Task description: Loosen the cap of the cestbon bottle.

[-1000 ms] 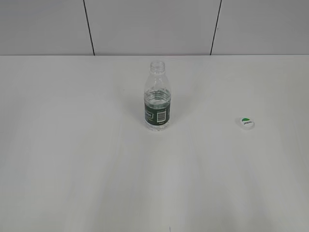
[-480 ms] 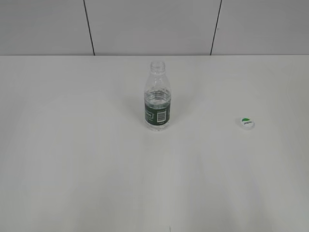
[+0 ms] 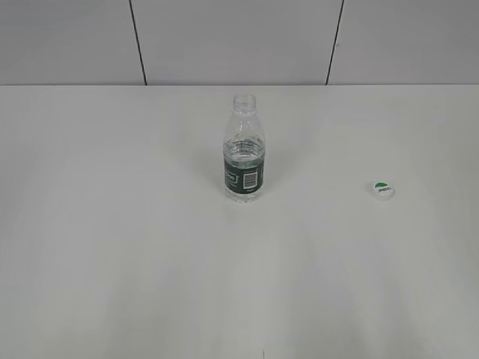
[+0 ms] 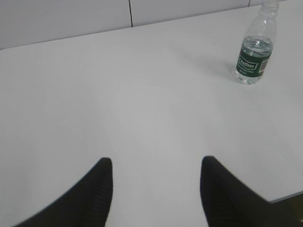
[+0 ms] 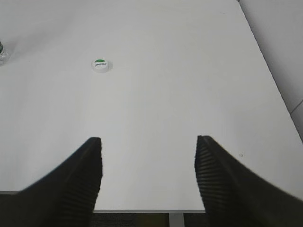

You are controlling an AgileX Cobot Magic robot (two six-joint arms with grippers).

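The cestbon bottle (image 3: 244, 149) stands upright at the middle of the white table, its neck bare with no cap on it. It also shows far off at the upper right of the left wrist view (image 4: 255, 47). The white cap (image 3: 382, 190) with its green mark lies flat on the table to the bottle's right, and the cap (image 5: 101, 65) shows at the upper left of the right wrist view. My left gripper (image 4: 156, 163) is open and empty, well back from the bottle. My right gripper (image 5: 148, 142) hangs open and empty over the table's near edge. Neither gripper shows in the exterior view.
The white table (image 3: 112, 247) runs back to a pale panelled wall (image 3: 239, 37). The table's right edge (image 5: 265, 71) and near edge show in the right wrist view, with a table leg (image 5: 176, 220) below.
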